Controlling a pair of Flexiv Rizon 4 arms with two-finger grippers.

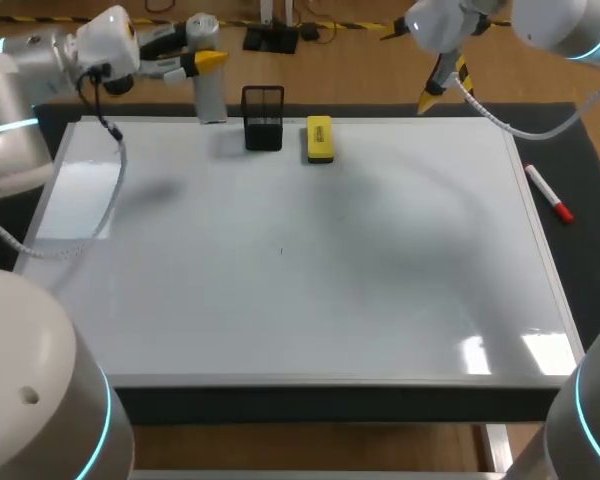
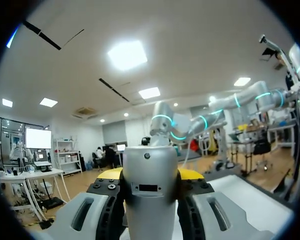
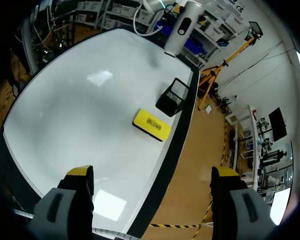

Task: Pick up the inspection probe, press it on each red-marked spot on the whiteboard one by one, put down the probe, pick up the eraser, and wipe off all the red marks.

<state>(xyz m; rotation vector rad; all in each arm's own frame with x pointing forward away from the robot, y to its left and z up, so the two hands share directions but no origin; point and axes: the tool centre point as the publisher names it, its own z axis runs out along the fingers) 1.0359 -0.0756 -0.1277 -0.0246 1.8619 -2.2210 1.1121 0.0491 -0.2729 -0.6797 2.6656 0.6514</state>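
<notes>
The inspection probe [image 1: 209, 88], a silver cylinder, is held upright in the air over the whiteboard's [image 1: 300, 260] back edge, left of the middle. My left gripper [image 1: 208, 60] is shut on its upper part. In the left wrist view the probe [image 2: 150, 190] fills the gap between the two fingers of the left gripper [image 2: 150, 175]. The yellow eraser [image 1: 319, 138] lies flat near the back edge, beside a black mesh holder [image 1: 263, 118]. My right gripper [image 1: 442, 85] hangs open above the back right. Seen from it [image 3: 152, 172], the eraser [image 3: 151, 125], holder [image 3: 172, 96] and probe [image 3: 182, 27] lie ahead. I see no red marks on the board.
A red marker pen [image 1: 548, 192] lies on the black mat [image 1: 580, 170] just off the whiteboard's right edge. A cable [image 1: 100, 215] from my left arm drapes over the board's left part. The whiteboard [image 3: 80, 105] has a raised metal frame.
</notes>
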